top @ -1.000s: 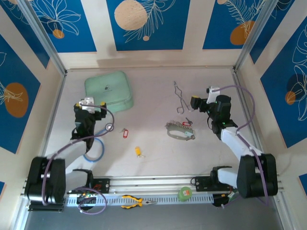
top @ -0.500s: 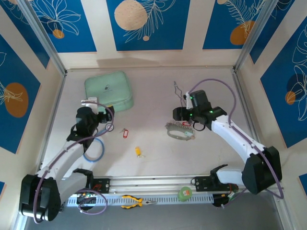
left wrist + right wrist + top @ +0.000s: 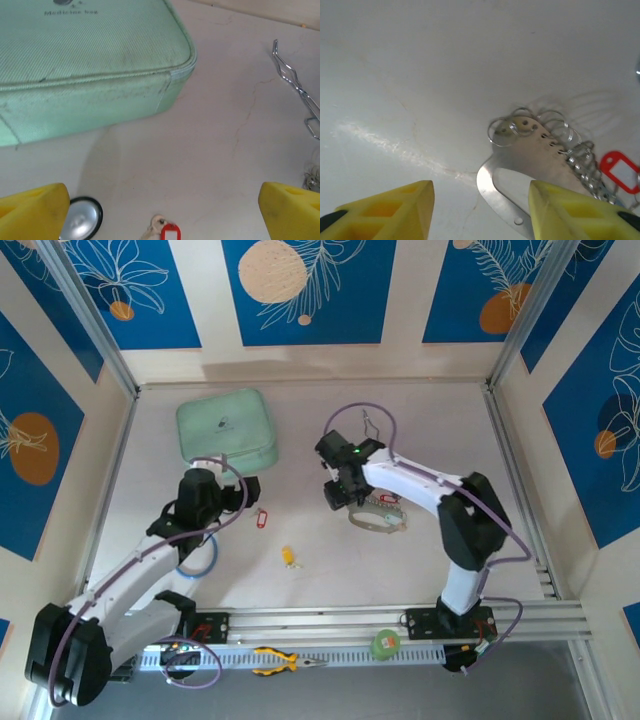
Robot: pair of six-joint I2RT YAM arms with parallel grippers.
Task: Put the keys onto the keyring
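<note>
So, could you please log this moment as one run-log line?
left hand: open, near red key | right hand: half open, closing, at keyring end | yellow key: loose, apart from keyring

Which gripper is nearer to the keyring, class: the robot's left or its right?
Right. The right gripper hangs half open at the keyring's end, almost over it. The left gripper, wide open, is much farther off, by the red-tagged key.

Pale grey-white table surface (image 3: 300, 410) in centre of frame, faint cracks and stains. Cream walls (image 3: 205, 300) at top, left, right; blue panels (image 3: 340, 310) with white leaves, orange circles. Aluminium rail (image 3: 320, 618) along bottom. Light even, soft shadows.
</note>
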